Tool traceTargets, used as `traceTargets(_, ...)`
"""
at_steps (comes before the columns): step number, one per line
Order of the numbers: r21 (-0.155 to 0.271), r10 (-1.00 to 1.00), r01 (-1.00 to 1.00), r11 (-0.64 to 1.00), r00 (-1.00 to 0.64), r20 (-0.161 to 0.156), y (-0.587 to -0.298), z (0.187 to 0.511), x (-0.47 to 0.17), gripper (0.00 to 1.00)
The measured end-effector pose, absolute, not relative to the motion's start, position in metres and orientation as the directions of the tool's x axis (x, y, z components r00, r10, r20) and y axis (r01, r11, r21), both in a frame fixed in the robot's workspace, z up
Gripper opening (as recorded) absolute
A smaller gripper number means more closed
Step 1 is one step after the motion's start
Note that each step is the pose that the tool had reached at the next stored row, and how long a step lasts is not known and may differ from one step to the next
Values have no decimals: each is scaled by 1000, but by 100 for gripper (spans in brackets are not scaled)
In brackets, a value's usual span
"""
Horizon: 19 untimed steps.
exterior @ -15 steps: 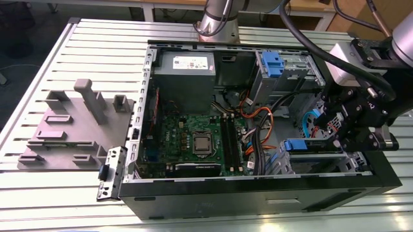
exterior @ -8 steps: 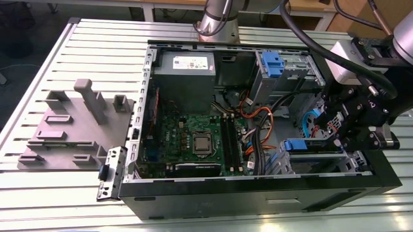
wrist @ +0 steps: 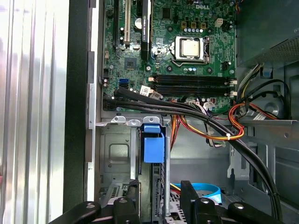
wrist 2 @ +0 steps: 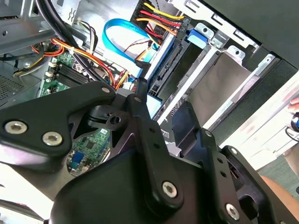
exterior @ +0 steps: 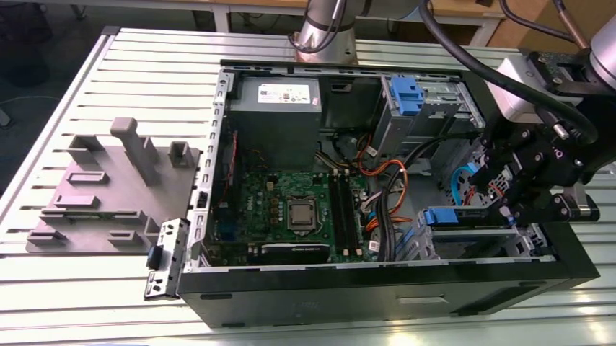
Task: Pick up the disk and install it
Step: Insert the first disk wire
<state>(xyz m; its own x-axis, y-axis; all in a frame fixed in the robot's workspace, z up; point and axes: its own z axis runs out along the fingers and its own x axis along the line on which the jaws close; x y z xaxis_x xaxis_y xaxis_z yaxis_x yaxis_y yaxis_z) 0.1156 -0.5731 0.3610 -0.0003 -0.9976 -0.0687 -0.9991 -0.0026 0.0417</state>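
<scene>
**At the Drive Cage: Arm Pose and Clearances**

At the exterior view's right, the arm [exterior: 604,54] extends over the side wall of the open computer case [exterior: 385,292]. The case lies flat on the slatted worktop [exterior: 144,65]. The gripper [exterior: 508,209] points down into the drive cage [wrist: 117,154] at the case's corner. Whether it is clamped or released cannot be determined.

The disk [wrist: 153,148] stands on edge inside the cage, in line with the gripper, with its blue tab facing the case's open side.

Clearances:
- Cage walls flank the disk closely on both sides.
- A black cable bundle [wrist: 219,128] with red, yellow and orange wires crosses just beside the cage, between it and the motherboard [wrist: 187,51].
- A grey fixture plate [exterior: 106,187] sits on the worktop at the exterior view's left, beside the case and well apart from the gripper.
</scene>
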Motion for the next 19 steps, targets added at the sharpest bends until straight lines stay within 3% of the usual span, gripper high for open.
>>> traceTargets(19, 42, -998, -999, -3, 0, -69, -567, 364, 116, 48)
